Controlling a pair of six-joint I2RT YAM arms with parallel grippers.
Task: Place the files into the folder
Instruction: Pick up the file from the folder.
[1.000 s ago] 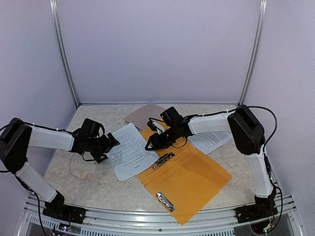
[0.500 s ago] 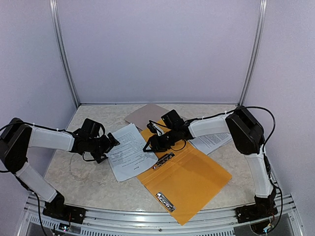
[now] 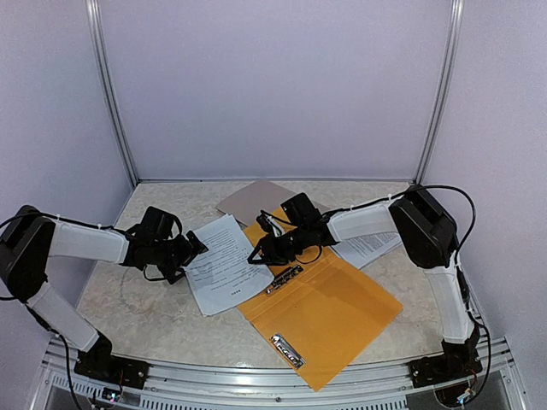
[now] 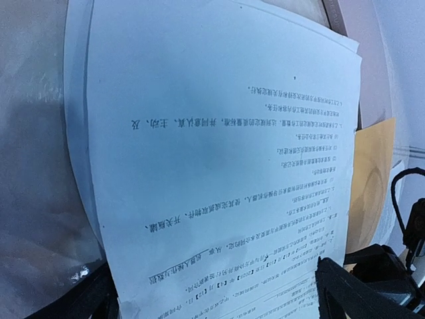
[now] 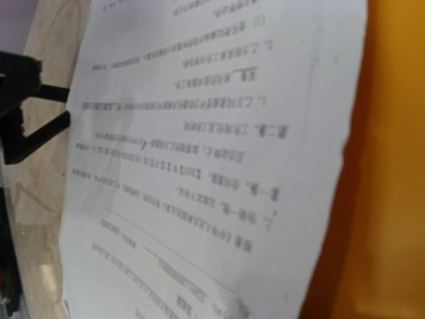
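The files (image 3: 224,263) are white printed sheets lying left of the open orange folder (image 3: 329,312), their right edge lapping onto it. My left gripper (image 3: 190,253) sits at the sheets' left edge, open wide; its dark fingers (image 4: 355,292) frame the files (image 4: 219,146) in the left wrist view. At the sheets' right edge, over the folder's top-left corner, is my right gripper (image 3: 257,250). Its wrist view shows only the files (image 5: 212,146) close up and the folder (image 5: 395,166); its own fingers are hidden. More printed files (image 3: 369,243) lie under the right forearm.
A grey-brown clipboard (image 3: 249,200) lies behind the sheets near the back wall. One metal clip sits on each side of the folder's fold. The folder's near corner reaches the table's front rail (image 3: 256,376).
My right gripper has crept a little to the left over the sheets' right edge. The left arm has stayed still.
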